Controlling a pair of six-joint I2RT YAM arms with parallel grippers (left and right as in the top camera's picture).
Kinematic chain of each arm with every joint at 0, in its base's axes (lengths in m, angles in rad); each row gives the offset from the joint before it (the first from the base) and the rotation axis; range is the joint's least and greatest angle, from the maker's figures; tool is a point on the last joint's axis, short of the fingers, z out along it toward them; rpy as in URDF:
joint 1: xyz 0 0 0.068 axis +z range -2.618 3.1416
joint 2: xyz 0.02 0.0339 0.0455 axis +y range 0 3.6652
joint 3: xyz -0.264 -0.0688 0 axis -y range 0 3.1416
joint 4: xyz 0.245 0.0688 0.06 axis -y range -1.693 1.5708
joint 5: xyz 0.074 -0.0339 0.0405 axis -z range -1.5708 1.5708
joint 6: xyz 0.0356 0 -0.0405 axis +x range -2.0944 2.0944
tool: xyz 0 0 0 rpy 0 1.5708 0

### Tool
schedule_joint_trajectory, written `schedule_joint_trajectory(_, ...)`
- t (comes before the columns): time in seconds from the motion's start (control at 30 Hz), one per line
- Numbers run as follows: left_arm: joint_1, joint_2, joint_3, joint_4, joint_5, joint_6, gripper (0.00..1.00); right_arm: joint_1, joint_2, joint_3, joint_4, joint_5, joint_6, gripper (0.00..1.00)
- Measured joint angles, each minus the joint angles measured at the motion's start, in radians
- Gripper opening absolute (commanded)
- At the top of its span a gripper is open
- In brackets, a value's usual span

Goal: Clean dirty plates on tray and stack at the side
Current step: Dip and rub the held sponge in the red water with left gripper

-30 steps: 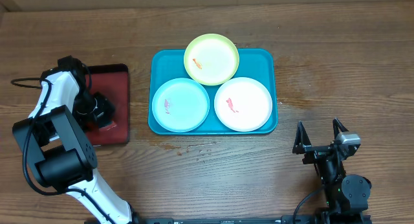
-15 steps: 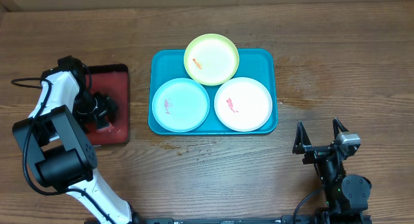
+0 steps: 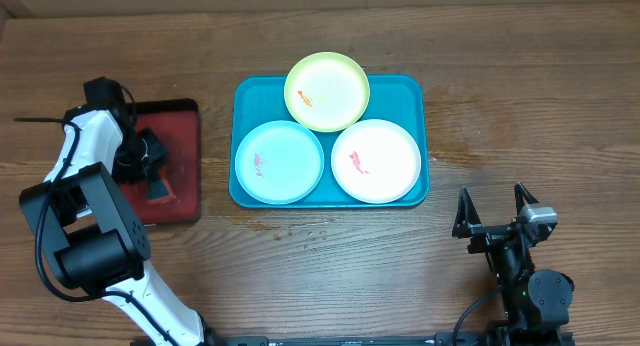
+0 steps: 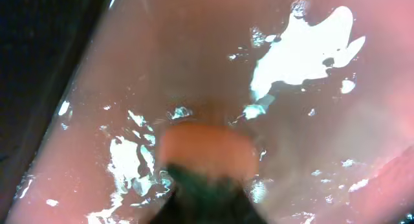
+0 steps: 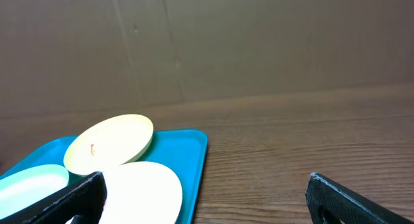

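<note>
Three plates lie on the teal tray [image 3: 403,94]: a yellow-green plate [image 3: 327,91] at the back, a light blue plate [image 3: 279,162] front left, and a white plate [image 3: 375,162] front right. Each has a small red or orange smear. My left gripper [image 3: 152,176] is down over the dark red tray [image 3: 180,126], shut on a blurred orange and dark green sponge [image 4: 207,153]. My right gripper [image 3: 493,208] is open and empty, near the table's front right. The right wrist view shows the yellow-green plate [image 5: 110,143], white plate [image 5: 139,191] and teal tray [image 5: 191,153].
The dark red tray's surface [image 4: 310,120] looks wet and shiny. Bare wooden table [image 3: 520,106] lies to the right of the teal tray. A brown cardboard wall [image 5: 259,43] stands behind the table.
My left gripper has shifted a little towards the back of the dark red tray. The plates and my right arm have not moved.
</note>
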Motion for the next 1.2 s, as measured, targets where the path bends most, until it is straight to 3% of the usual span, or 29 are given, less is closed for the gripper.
schedule_joint_trajectory(0.07,0.0,0.0,0.0,0.0,0.0,0.002,0.09,0.0,0.0,0.0,0.001,0.0,0.0,1.0)
schedule_joint_trajectory(0.1,0.0,0.0,0.0,-0.002,0.0,0.002,0.27,0.0,0.0,0.0,0.0,0.0,0.0,1.0)
schedule_joint_trajectory(0.17,0.0,0.0,0.0,-0.012,0.0,0.006,0.93,0.0,0.0,0.0,0.001,0.0,0.0,1.0)
schedule_joint_trajectory(0.2,0.0,0.0,0.001,-0.026,0.0,0.011,1.0,0.0,0.0,0.0,0.0,0.0,0.0,1.0)
schedule_joint_trajectory(0.4,0.0,0.0,0.003,-0.174,0.0,0.01,0.98,0.0,0.0,0.0,0.001,0.0,0.0,1.0)
schedule_joint_trajectory(0.5,0.0,0.0,0.003,-0.216,0.001,0.01,0.79,0.0,0.0,0.0,0.0,0.0,0.0,1.0)
schedule_joint_trajectory(0.73,0.0,0.0,0.003,-0.222,0.004,0.017,0.07,0.0,0.0,0.0,0.0,0.0,0.0,1.0)
schedule_joint_trajectory(0.87,0.0,0.0,0.004,-0.215,0.004,0.018,0.04,0.0,0.0,0.0,0.001,0.0,0.0,1.0)
schedule_joint_trajectory(0.9,0.0,0.0,0.004,-0.215,0.004,0.018,0.04,0.0,0.0,0.0,0.0,0.0,0.0,1.0)
schedule_joint_trajectory(0.93,0.0,0.0,0.004,-0.215,0.004,0.018,0.24,0.0,0.0,0.0,0.001,0.0,0.0,1.0)
schedule_joint_trajectory(0.97,0.0,0.0,0.004,-0.215,0.004,0.018,0.55,0.0,0.0,0.0,0.0,0.0,0.0,1.0)
schedule_joint_trajectory(1.0,0.0,0.0,0.004,-0.213,0.003,0.02,0.8,0.0,0.0,0.0,0.0,0.0,0.0,1.0)
schedule_joint_trajectory(1.03,0.0,0.0,0.004,-0.21,0.004,0.019,0.94,0.0,0.0,0.0,0.0,0.0,0.0,1.0)
schedule_joint_trajectory(1.07,0.0,0.0,0.004,-0.203,0.003,0.02,0.99,0.0,0.0,0.0,0.0,0.0,0.0,1.0)
schedule_joint_trajectory(1.2,0.0,0.0,0.004,-0.135,0.003,0.021,1.0,0.0,0.0,0.0,0.001,0.0,0.0,1.0)
